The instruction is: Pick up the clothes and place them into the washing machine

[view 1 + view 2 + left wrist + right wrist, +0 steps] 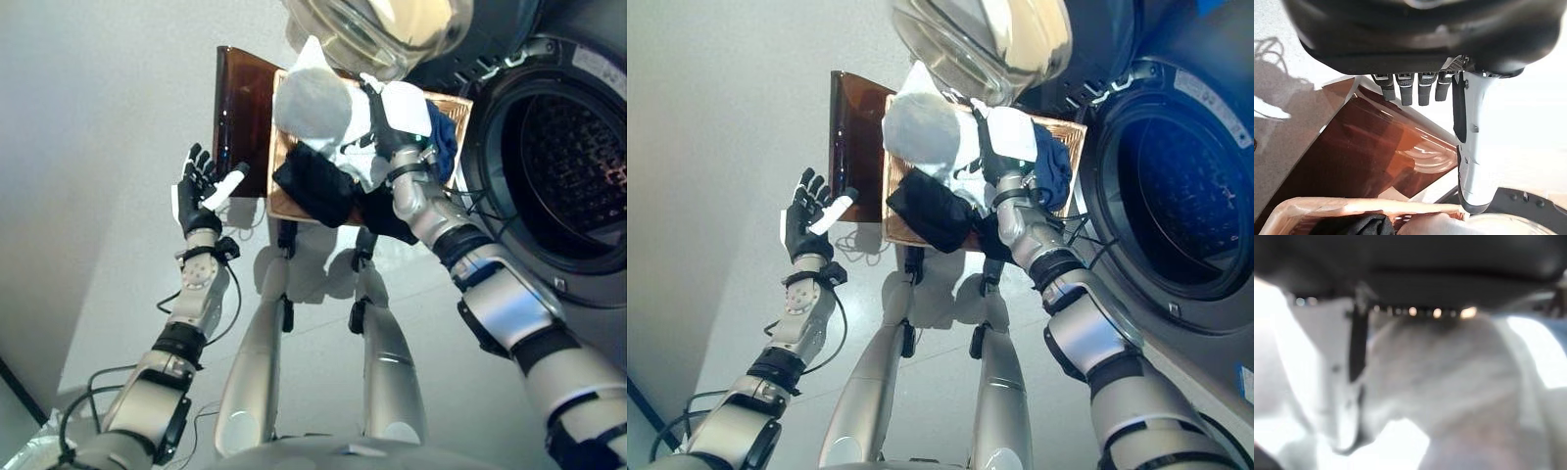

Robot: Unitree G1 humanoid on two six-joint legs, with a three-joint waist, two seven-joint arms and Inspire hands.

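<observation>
While right hand (392,122) reaches for white cloth (318,103) over basket (279,201) (washer (549,147) adj.), left hand (196,191) fingers apart

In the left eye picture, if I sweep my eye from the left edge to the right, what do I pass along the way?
Left hand, raised with fingers spread → brown lid leaning beside the basket → wicker basket → pale grey garment → right hand down in the clothes → blue garment → washing machine drum, standing open.

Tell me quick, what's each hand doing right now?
Left hand: open, empty, beside the woven laundry basket.
Right hand: in the white-grey clothes in the basket; fingers hidden, cannot tell.
</observation>
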